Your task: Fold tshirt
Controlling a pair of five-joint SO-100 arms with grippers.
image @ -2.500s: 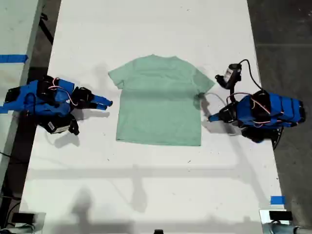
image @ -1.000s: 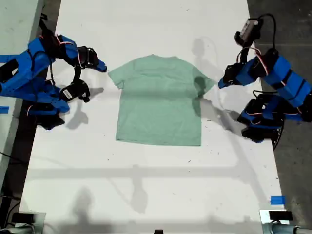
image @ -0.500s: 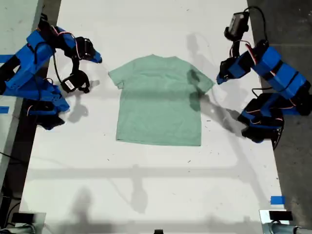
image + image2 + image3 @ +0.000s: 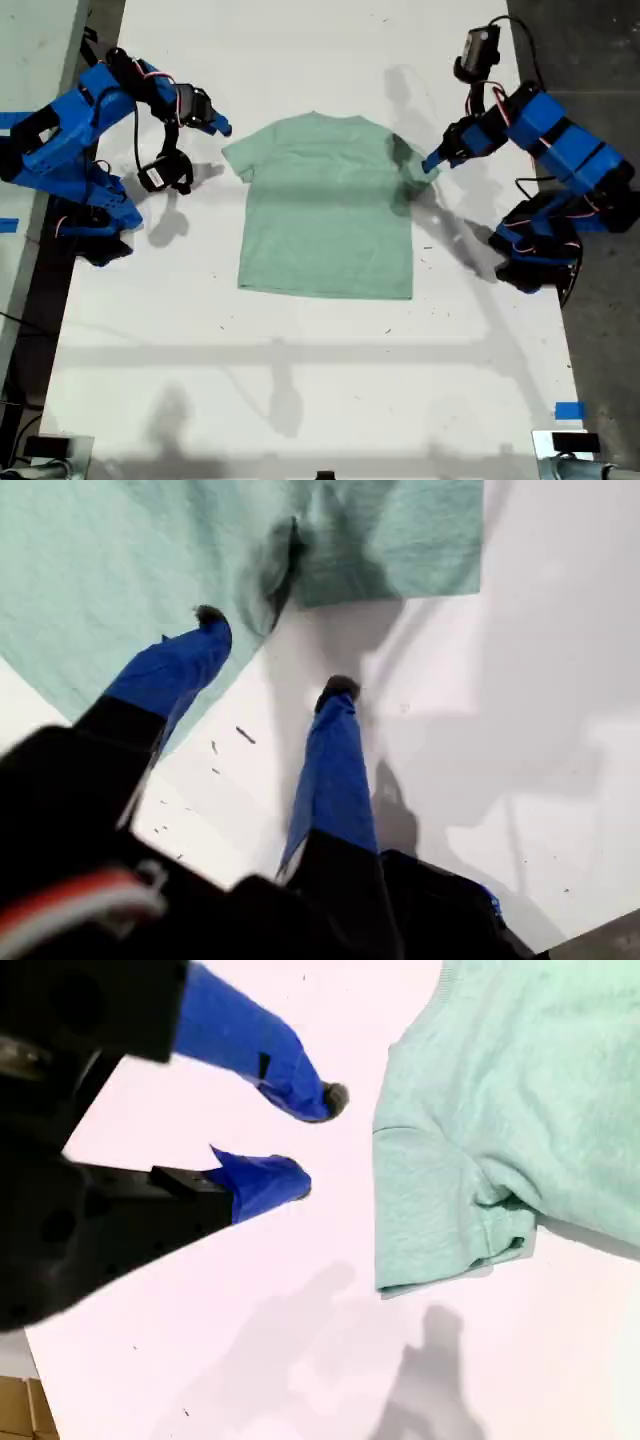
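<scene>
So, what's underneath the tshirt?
Only the white table shows around the tshirt. The cloth lies flat with no visible bulges, but whatever is directly beneath it is covered.

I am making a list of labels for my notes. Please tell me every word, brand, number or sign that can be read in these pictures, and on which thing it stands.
None: no readable text in any view.
The tshirt is plain, with no print or visible tag.
My first gripper and my second gripper show no markings.
The table carries only small dark specks, not letters.

tshirt plain pale mint green; worktop white; both arms blue, black joints.
</scene>
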